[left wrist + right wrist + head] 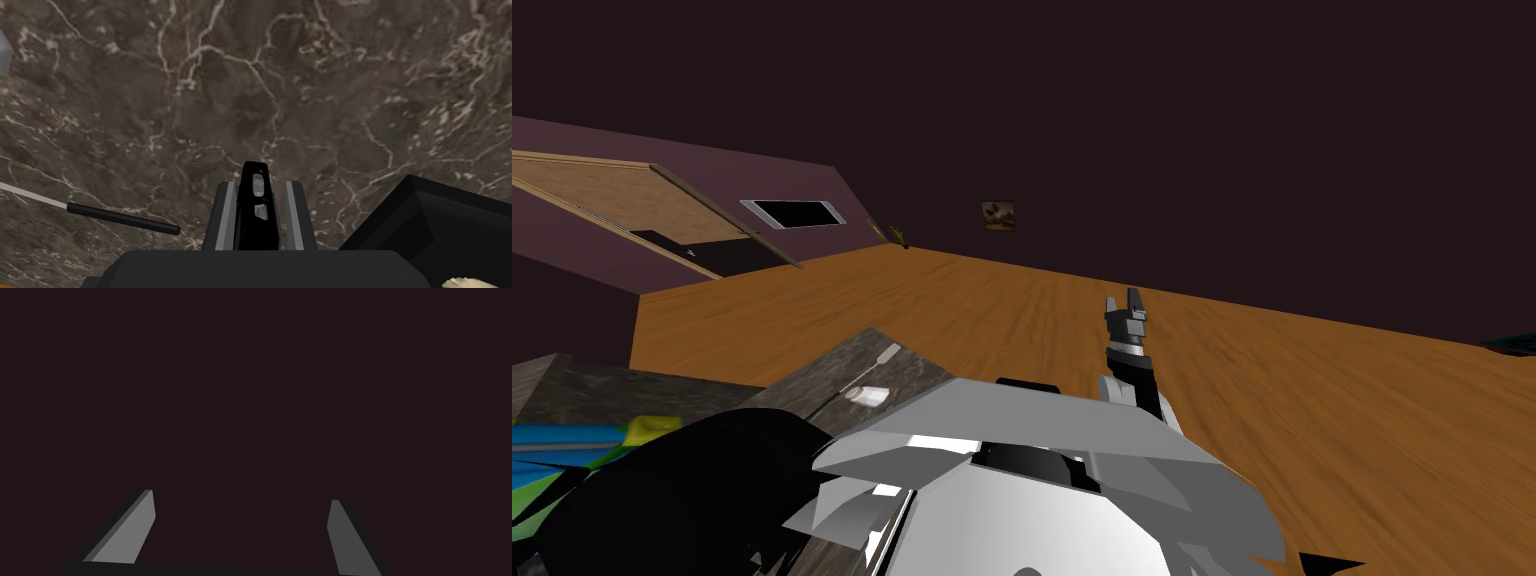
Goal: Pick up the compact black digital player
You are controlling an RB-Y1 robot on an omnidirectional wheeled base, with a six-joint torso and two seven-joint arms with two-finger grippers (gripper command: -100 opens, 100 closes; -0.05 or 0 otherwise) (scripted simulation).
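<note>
My left gripper (pixel 260 184) is shut on a small, slim black player (pixel 256 220) with pale buttons on its face. The two fingers press its sides. Beyond it lies a dark marble tabletop (pixel 310 100) with white veins. My right gripper (pixel 1129 305) is held up over the wooden floor, in front of my chest to the right. Its fingers (pixel 130 533) stand wide apart with nothing between them.
A thin tool with a black handle (pixel 122 220) and a white tip lies on the marble beside the left gripper. A black open box (pixel 440 220) sits on the other side. The table (pixel 852 365) is at my front left, bearing a small white object (pixel 867 395) and a large black shape (pixel 682 490).
</note>
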